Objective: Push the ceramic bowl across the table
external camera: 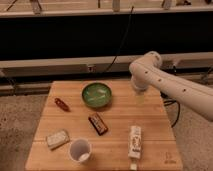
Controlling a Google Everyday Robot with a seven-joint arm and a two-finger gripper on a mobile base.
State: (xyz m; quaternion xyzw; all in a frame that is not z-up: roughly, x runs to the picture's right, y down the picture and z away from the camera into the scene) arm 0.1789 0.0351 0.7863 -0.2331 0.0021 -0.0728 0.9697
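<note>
The ceramic bowl (pixel 97 94) is round, shallow and glossy green, and it sits upright on the far middle of the light wooden table (pixel 150 120). My white arm reaches in from the right, and its rounded wrist hangs over the table's far right part. My gripper (pixel 139 98) points down well above the tabletop, to the right of the bowl and apart from it by about a bowl's width. Nothing shows in the gripper.
A small red object (pixel 62 104) lies left of the bowl. A brown bar (pixel 98 123) lies in front of it. A white cup (pixel 80 150) and a pale packet (pixel 57 138) stand near the front left. A white carton (pixel 134 142) lies at the front right.
</note>
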